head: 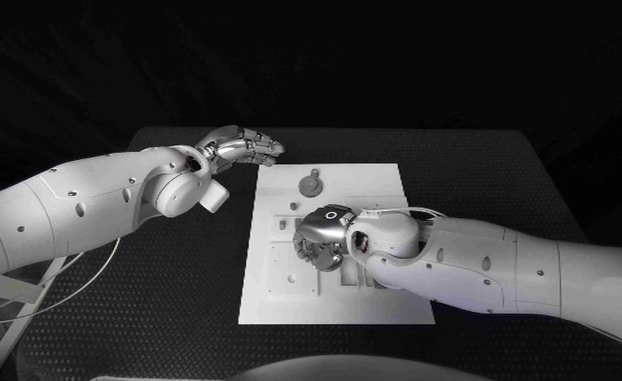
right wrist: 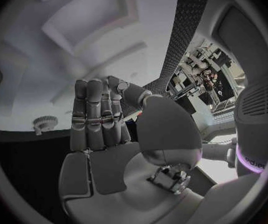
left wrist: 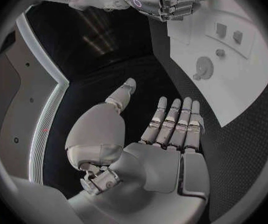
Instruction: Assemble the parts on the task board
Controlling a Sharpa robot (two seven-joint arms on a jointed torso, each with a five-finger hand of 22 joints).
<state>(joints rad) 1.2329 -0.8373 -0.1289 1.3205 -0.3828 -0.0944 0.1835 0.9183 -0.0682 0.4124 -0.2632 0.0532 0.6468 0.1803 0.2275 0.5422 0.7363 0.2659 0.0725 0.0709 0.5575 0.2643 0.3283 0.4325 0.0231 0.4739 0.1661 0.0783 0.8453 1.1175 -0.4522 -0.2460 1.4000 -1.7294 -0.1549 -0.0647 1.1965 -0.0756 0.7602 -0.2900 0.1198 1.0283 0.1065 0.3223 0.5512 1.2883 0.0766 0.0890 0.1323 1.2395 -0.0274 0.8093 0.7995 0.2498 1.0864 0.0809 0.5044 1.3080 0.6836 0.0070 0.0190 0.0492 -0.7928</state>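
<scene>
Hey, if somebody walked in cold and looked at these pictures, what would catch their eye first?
Probably the white task board in the middle of the black table, with the right robot hand hovering low over its centre. Next, the left robot hand, held above the table just off the board's far left corner, holding nothing, and a round part lying on the board's far end.

Head cam looks down on table; wrist cams close behind palms, sharing task board (head: 340,246).

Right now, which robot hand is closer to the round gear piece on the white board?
Left, narrowly. The left hand hovers off the task board's far-left corner, just beside the round gear piece. The right hand hangs over the board's middle, nearer the robot than the gear.
</scene>
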